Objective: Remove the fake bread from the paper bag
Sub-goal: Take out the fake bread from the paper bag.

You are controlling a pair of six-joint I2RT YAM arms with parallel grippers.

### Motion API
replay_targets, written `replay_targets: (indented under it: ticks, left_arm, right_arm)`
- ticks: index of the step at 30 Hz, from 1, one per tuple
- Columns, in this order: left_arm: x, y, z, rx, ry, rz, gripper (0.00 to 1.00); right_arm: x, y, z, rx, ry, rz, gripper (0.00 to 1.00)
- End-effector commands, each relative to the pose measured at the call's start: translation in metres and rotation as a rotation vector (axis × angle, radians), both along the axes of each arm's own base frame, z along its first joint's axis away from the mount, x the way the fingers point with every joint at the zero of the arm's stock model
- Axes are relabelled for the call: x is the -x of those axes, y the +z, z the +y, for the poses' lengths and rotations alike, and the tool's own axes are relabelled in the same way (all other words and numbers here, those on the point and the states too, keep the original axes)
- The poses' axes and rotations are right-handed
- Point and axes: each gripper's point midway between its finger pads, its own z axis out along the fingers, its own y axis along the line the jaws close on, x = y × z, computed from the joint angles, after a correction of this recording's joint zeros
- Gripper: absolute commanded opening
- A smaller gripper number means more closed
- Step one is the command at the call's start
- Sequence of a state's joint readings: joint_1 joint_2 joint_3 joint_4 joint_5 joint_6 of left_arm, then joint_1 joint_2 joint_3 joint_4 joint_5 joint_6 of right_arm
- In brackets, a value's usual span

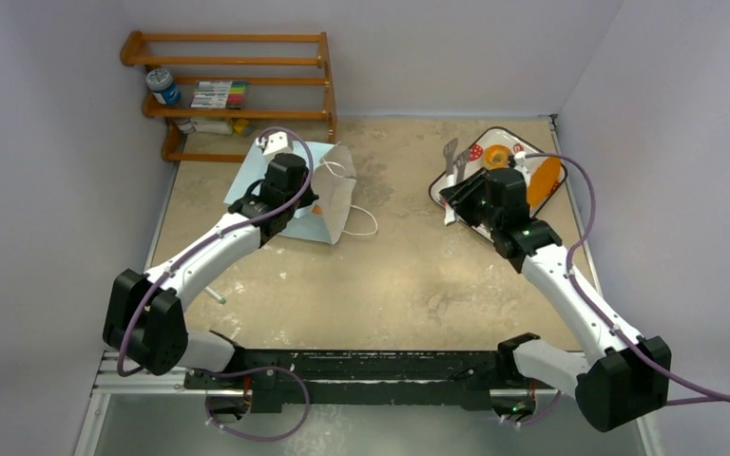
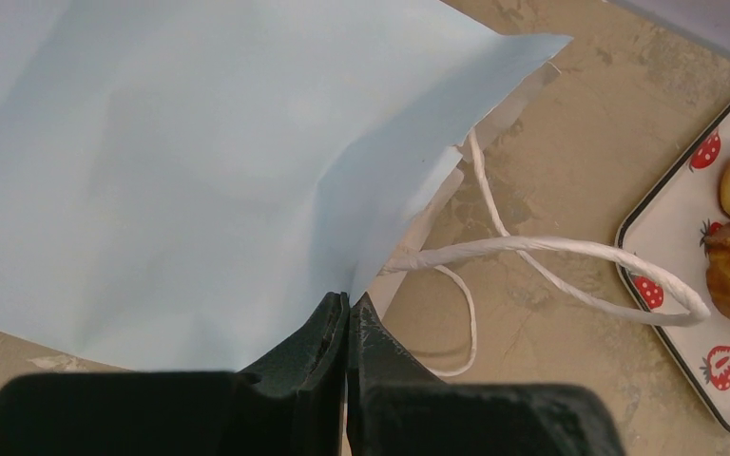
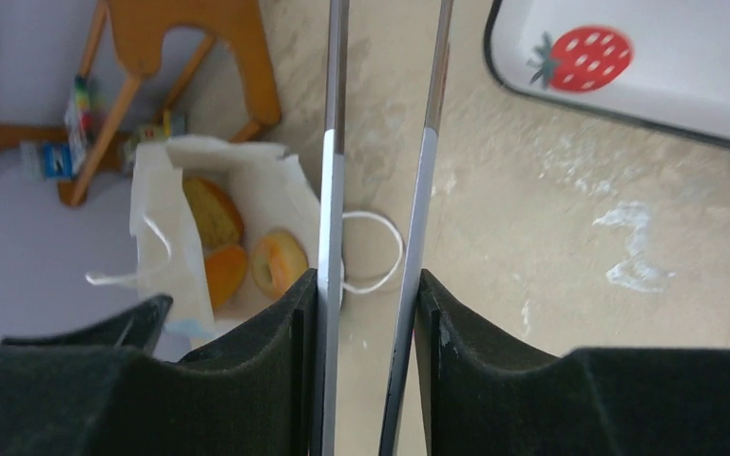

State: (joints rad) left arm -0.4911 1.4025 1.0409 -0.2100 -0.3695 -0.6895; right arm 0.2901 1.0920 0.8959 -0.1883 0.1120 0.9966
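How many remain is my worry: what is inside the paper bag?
The open mouth of the paper bag shows three breads: a tan-brown piece, an orange piece and a pale round one. Anything deeper is covered by its walls.

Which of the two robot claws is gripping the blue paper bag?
The left gripper, pinched shut on the edge of the paper bag. The right gripper holds metal tongs instead, over by the strawberry tray.
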Motion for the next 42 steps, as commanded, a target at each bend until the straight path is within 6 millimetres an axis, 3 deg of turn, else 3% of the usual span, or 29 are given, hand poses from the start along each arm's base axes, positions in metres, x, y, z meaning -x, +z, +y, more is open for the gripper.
replay_targets:
  ticks: [1, 9, 23, 28, 33, 36, 38, 42]
  left_arm:
    - [0.004, 0.019, 0.001, 0.012, -0.032, -0.054, 0.00]
    - [0.017, 0.025, -0.002, 0.007, -0.108, -0.068, 0.00]
    - [0.038, 0.040, 0.006, -0.039, -0.155, -0.039, 0.00]
    - [0.039, 0.040, 0.017, -0.088, -0.123, -0.018, 0.00]
    - [0.037, 0.038, 0.025, -0.115, -0.087, -0.015, 0.00]
    - [0.037, 0.037, 0.024, -0.120, -0.096, -0.019, 0.00]
    - [0.037, 0.036, 0.023, -0.123, -0.106, -0.023, 0.00]
    - [0.038, 0.037, 0.019, -0.122, -0.140, -0.041, 0.00]
  right_arm:
    - [0.006, 0.011, 0.033, -0.006, 0.128, -0.074, 0.39]
    - [0.033, 0.001, 0.104, -0.003, 0.420, -0.072, 0.38]
    - [0.078, -0.013, 0.200, -0.103, 0.780, -0.097, 0.36]
    - [0.102, -0.018, 0.210, -0.108, 0.870, -0.097, 0.36]
    - [0.123, -0.020, 0.197, -0.062, 0.907, -0.108, 0.36]
    - [0.133, -0.028, 0.189, -0.039, 0.928, -0.095, 0.36]
    - [0.145, -0.036, 0.191, -0.053, 0.988, -0.056, 0.36]
    - [0.150, -0.047, 0.200, -0.079, 1.049, -0.014, 0.36]
